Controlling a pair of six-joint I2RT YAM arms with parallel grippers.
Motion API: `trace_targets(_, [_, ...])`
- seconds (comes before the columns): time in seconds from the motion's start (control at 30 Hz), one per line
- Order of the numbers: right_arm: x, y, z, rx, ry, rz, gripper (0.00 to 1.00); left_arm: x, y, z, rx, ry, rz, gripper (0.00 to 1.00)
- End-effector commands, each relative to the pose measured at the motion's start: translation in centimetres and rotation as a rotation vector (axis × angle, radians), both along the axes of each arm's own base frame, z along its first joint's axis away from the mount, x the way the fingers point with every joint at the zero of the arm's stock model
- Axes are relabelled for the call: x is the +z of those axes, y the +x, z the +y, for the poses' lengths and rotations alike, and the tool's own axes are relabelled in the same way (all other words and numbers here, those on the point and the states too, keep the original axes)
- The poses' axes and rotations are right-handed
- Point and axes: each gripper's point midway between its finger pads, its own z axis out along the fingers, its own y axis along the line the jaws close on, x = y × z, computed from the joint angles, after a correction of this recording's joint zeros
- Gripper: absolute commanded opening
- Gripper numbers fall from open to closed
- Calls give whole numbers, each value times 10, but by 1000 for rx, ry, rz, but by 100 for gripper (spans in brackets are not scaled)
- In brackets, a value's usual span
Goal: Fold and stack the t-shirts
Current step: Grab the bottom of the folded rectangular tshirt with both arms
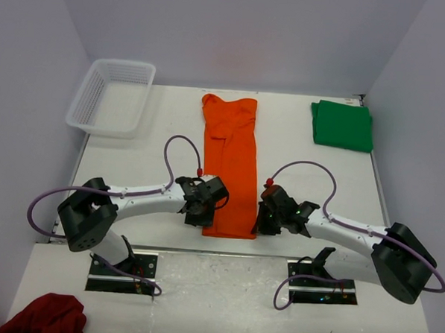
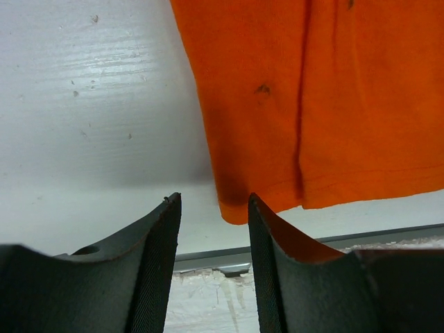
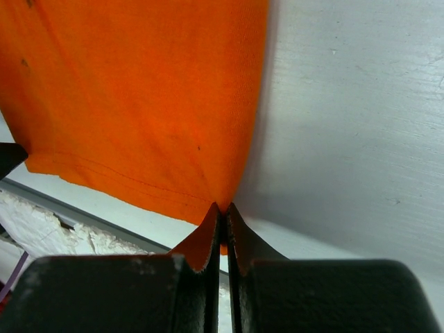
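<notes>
where the shirts lie: two t-shirts on the white table (image 1: 304, 178), well apart from each other.
orange shirt (image 1: 230, 159): one, folded into a long narrow strip down the middle of the table, collar end far, hem at the near edge.
green shirt (image 1: 342, 126): one, folded into a flat square at the far right corner, with neither arm near it.
left gripper (image 1: 203, 212): at the strip's near left corner. its wrist view shows the jaws standing apart, the hem corner lying between them and partly behind one finger, nothing pinched.
right gripper (image 1: 264, 217): at the strip's near right corner. its wrist view shows the fingers pressed together with a sliver of orange cloth caught between the tips.
grippers counted: two, one at each side of the hem.
basket (image 1: 84, 94): one, white plastic mesh, at the far left corner.
dark red cloth (image 1: 44, 315): one, crumpled, on the lower surface near the left arm's base, off the table.
</notes>
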Motion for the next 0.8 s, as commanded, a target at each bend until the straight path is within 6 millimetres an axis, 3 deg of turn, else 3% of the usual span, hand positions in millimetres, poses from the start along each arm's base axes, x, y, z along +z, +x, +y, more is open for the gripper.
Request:
trace_targets(0.0, [2, 0, 2, 17, 14, -26, 0, 8, 7, -3, 48, 18, -41, 45])
trace_targets(0.53, [1, -3, -2, 15, 17, -28, 0, -8, -9, -12, 33, 4, -1, 45])
trace_targets(0.7, [1, -4, -3, 16, 16, -26, 0, -14, -10, -8, 36, 14, 2, 36])
trace_targets(0.77, [2, -4, -2, 17, 20, -27, 0, -16, -11, -8, 34, 14, 2, 28])
